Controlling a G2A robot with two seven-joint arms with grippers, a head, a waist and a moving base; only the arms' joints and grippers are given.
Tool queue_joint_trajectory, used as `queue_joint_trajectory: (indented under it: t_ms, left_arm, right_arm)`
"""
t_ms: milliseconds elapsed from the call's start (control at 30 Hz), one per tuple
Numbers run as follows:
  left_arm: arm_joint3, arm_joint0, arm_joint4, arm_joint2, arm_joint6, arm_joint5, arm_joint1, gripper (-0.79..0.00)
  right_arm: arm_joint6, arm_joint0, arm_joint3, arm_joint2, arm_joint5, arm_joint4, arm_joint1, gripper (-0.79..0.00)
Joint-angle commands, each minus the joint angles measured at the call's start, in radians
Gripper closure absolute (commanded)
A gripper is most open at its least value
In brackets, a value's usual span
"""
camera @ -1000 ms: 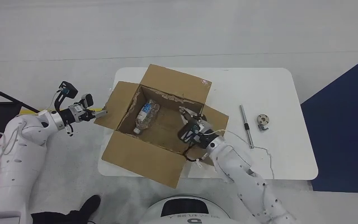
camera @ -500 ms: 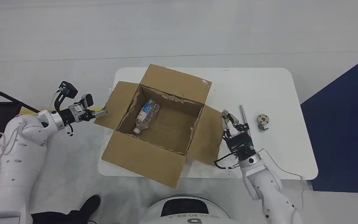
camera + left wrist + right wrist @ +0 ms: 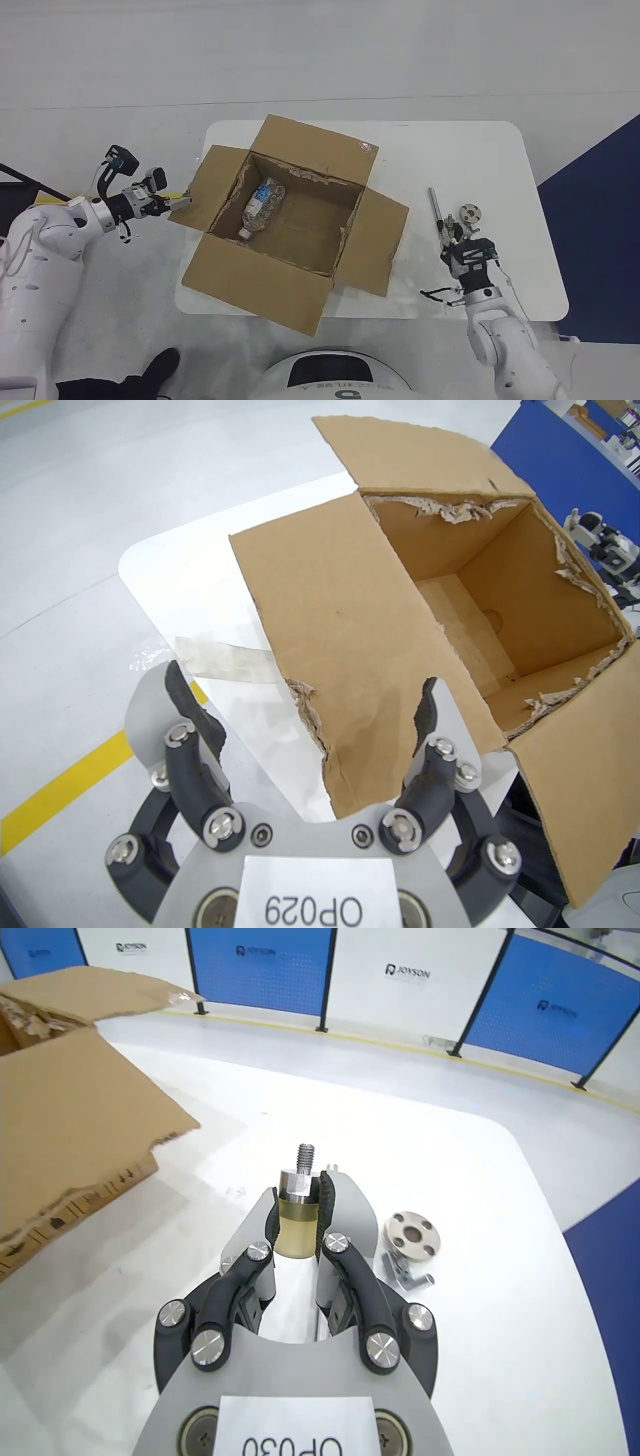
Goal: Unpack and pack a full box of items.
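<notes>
An open cardboard box (image 3: 330, 235) stands mid-table with a clear plastic bottle (image 3: 262, 207) lying inside near its left wall. My right gripper (image 3: 298, 1190) is shut on a small yellowish cylinder (image 3: 296, 1228) with a metal cap and threaded stud. In the top view the right gripper (image 3: 452, 232) hangs low over the table's right part, beside a metal rod (image 3: 436, 210) and a round flange (image 3: 470, 214). My left gripper (image 3: 300, 680) is open at the box's left flap (image 3: 340, 635), whose torn edge lies between the fingers. From above, the left gripper (image 3: 172, 203) sits at the flap's outer edge.
The flange (image 3: 413, 1242) and a small metal bracket (image 3: 406, 1274) lie just beside my right gripper. The box's right flap (image 3: 75, 1128) spreads over the white table (image 3: 460, 150). A strip of clear tape (image 3: 225, 657) sticks to the table near the left flap.
The right arm has come out of the box with the cylinder and swung right, now next to the rod and flange. The left arm has stayed put.
</notes>
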Motion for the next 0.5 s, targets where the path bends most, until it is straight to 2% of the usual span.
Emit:
queue_joint_trajectory:
  t_ms: [0, 67, 233, 467]
  left_arm:
    - [0.0, 0.0, 0.0, 0.0, 0.0, 0.0, 0.0, -0.785]
    - [0.0, 0.0, 0.0, 0.0, 0.0, 0.0, 0.0, -0.785]
    - [0.0, 0.0, 0.0, 0.0, 0.0, 0.0, 0.0, -0.785]
    - [0.0, 0.0, 0.0, 0.0, 0.0, 0.0, 0.0, -0.785]
  right_arm:
    - [0.08, 0.005, -0.005, 0.007, 0.018, -0.007, 0.0, 0.0]
    - [0.185, 0.028, -0.012, -0.001, 0.032, -0.024, 0.0, 0.0]
    - [0.352, 0.095, 0.0, -0.025, 0.051, -0.055, -0.003, 0.0]
    - [0.472, 0.155, 0.017, -0.068, 0.107, -0.088, -0.011, -0.012]
